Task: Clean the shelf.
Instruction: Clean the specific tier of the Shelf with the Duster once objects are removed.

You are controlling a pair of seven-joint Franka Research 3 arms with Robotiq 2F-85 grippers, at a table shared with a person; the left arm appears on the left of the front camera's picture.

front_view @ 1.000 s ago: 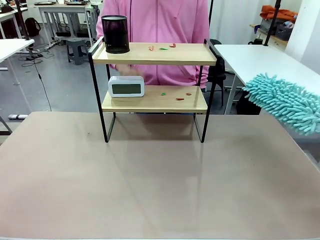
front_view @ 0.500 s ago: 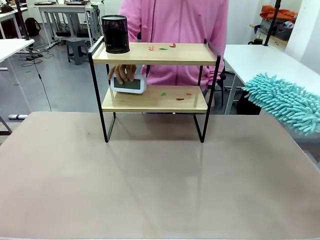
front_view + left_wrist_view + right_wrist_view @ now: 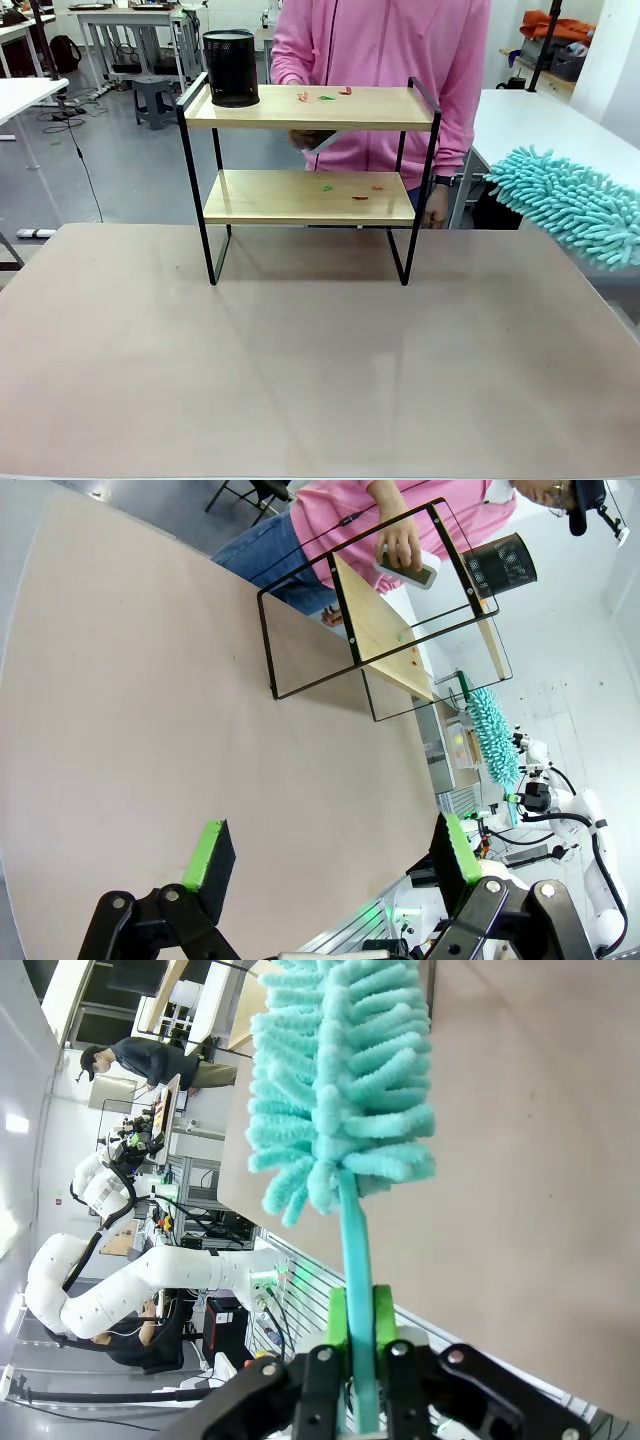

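Tan table [image 3: 300, 380]: your shelf [image 3: 310, 150], upper centre, long axis left-to-right, boards level. Right gripper [image 3: 360, 1310] pinches duster [image 3: 575, 205] handle; left gripper [image 3: 332, 848] spread wide, empty.

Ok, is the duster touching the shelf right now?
No, the teal duster hangs off to the right of the shelf, well apart from it.

On the shelf [image 3: 280, 196], the lower board lies open at frame centre; a black cup [image 3: 231, 68] blocks the top board's left end.
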